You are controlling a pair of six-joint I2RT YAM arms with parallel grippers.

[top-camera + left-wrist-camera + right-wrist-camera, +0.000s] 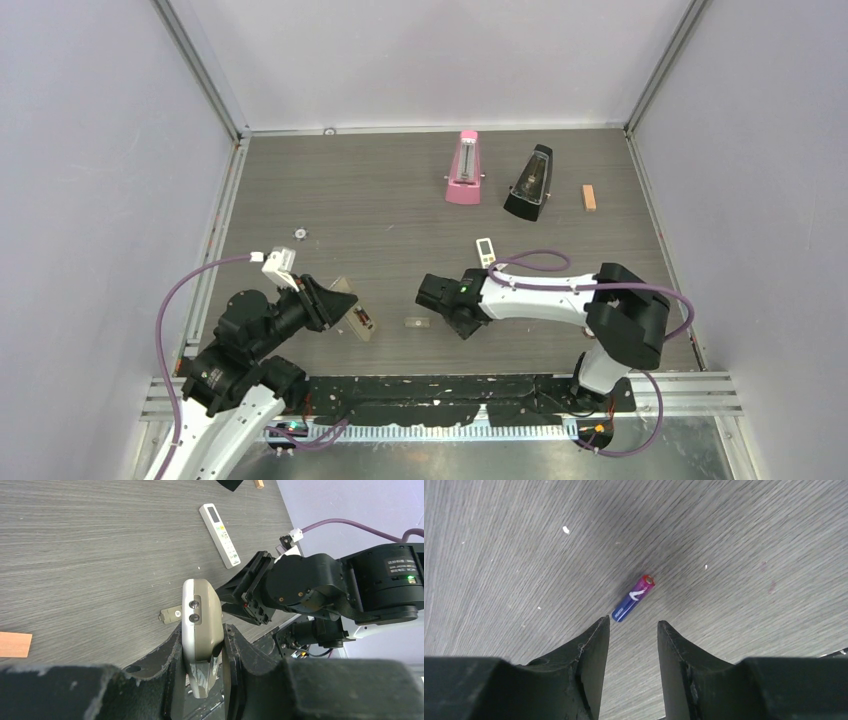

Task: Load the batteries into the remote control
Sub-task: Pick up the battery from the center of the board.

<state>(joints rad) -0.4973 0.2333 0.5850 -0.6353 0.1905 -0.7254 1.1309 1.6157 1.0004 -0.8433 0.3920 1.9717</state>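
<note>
My left gripper is shut on the remote control, gripping its sides. The grey-beige back faces the camera, and two small round ends show in a slot at its far end. In the top view the remote sticks out of the left gripper. A small beige cover piece lies on the table just beyond it. My right gripper is open, low over the table. One bluish-purple battery lies just past its left fingertip, outside the jaws. Another battery shows in the remote's open compartment.
A white remote with many buttons lies behind the right gripper. A pink metronome, a black metronome and an orange block stand at the back. A small round part lies at the left.
</note>
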